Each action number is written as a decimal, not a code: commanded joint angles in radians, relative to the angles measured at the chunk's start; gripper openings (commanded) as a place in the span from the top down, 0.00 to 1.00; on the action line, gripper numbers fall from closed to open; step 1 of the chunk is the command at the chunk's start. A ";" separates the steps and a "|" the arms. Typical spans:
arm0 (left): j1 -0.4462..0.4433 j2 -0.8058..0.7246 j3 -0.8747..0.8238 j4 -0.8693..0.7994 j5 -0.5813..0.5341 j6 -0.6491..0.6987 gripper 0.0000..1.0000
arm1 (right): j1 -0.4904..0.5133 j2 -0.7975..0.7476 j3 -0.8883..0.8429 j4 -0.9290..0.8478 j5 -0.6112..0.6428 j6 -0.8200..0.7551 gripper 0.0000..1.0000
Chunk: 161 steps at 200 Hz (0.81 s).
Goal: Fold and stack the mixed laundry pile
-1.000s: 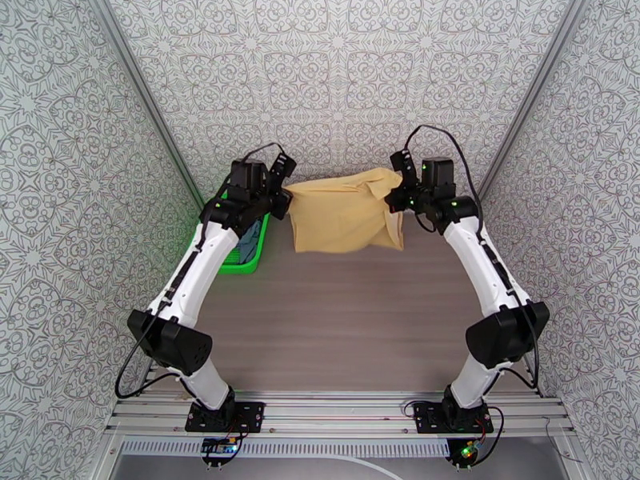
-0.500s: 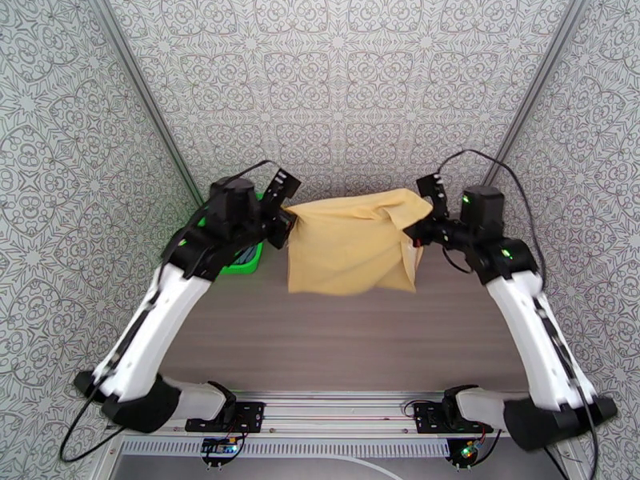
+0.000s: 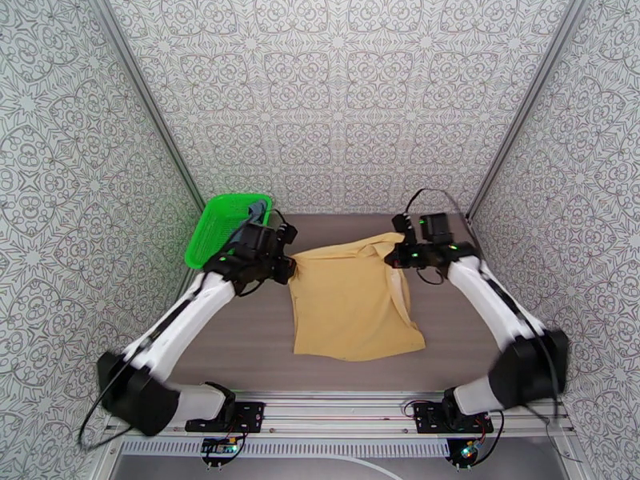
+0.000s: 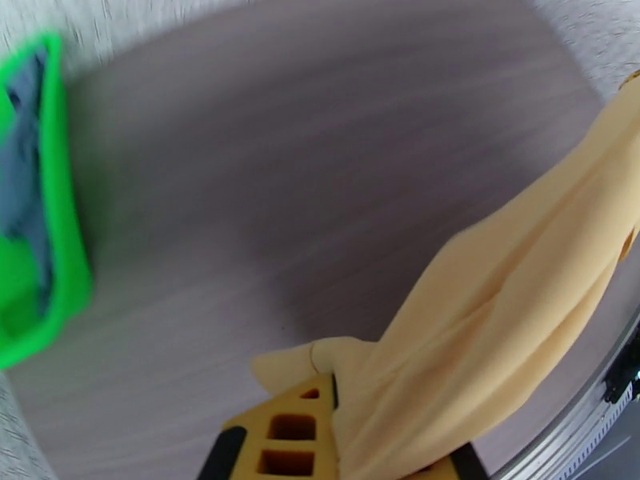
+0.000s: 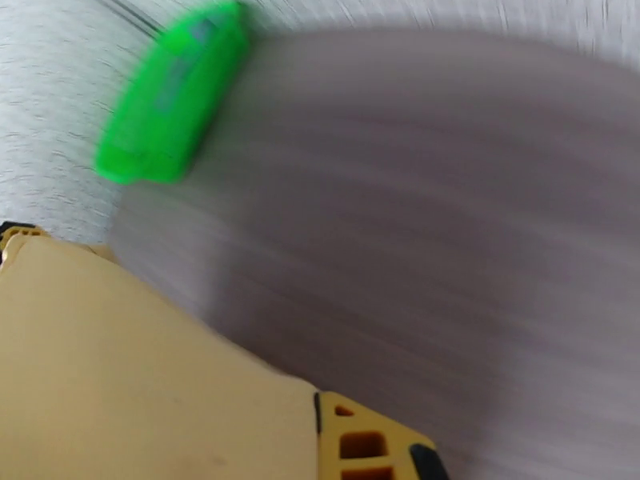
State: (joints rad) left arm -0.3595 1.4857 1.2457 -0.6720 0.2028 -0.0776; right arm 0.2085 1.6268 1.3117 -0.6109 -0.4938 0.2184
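Pinching mustard cloth (image 3: 352, 306), left gripper (image 3: 289, 267), right gripper (image 3: 392, 258)

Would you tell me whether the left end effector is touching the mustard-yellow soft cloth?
Touching. The left wrist view shows the left end effector shut on a corner of the mustard-yellow soft cloth, bunched between its fingers.

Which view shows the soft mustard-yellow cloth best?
Top external: the whole mustard-yellow cloth shows, held at its far corners by the left pincer and right pincer. Left wrist shows one hanging fold; right wrist, a broad stretched part.
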 commanded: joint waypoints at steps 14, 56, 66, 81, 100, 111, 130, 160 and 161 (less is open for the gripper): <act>0.067 0.306 0.159 0.120 0.083 -0.032 1.00 | -0.018 0.240 0.179 0.014 0.130 -0.009 0.74; 0.098 0.667 0.532 -0.060 0.151 -0.017 1.00 | -0.056 0.358 0.333 -0.030 0.200 -0.024 0.26; 0.102 0.700 0.582 -0.075 0.180 -0.015 1.00 | -0.062 0.362 0.346 -0.032 0.205 -0.028 0.04; 0.103 0.706 0.605 -0.061 0.182 -0.023 0.91 | -0.066 0.358 0.355 -0.039 0.210 -0.036 0.01; 0.102 0.652 0.571 0.006 0.149 -0.029 0.65 | -0.066 0.331 0.337 -0.042 0.210 -0.040 0.01; 0.104 0.611 0.551 0.031 0.135 -0.030 0.30 | -0.066 0.299 0.308 -0.034 0.203 -0.034 0.01; 0.115 0.545 0.522 0.047 0.144 -0.028 0.01 | -0.066 0.222 0.230 -0.009 0.186 -0.023 0.01; 0.129 0.412 0.434 0.077 0.226 -0.014 0.00 | -0.063 0.061 0.075 0.032 0.163 0.009 0.01; 0.129 0.406 0.429 0.078 0.227 -0.014 0.01 | -0.063 0.056 0.070 0.033 0.162 0.010 0.01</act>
State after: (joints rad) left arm -0.2481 2.0335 1.7435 -0.6441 0.3569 -0.1017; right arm 0.1421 1.8378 1.4895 -0.6102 -0.3038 0.1959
